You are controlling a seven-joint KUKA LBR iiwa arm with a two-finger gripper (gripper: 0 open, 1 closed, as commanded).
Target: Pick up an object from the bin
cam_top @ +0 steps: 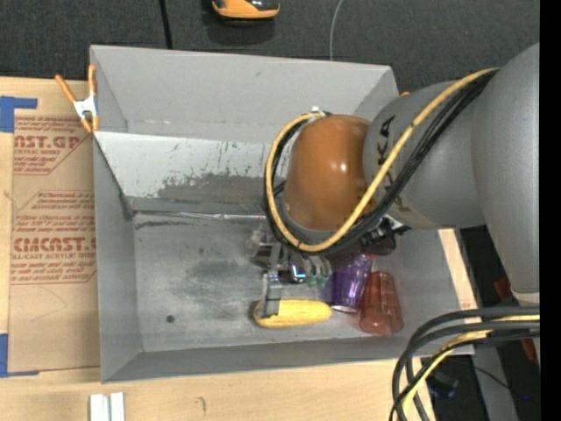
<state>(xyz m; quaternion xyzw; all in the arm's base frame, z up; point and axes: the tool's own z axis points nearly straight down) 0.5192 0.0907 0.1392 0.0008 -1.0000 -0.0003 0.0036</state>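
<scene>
The jaws sit low over the floor of the bin (175,279), at one end of a yellow corn-cob toy (296,313) lying just below them; a purple cup (351,281) and a reddish cup (379,303) lie to their right; spread or pinching, I cannot tell. This looks like the grasp step; next, I judge, comes a firm closure on the cob, then a straight lift clear of the cups.

The bin (175,296) holds one yellow corn cob (298,312) (perhaps a toy). There is one purple cup (351,281) and one red cup (379,305), two in all.
</scene>
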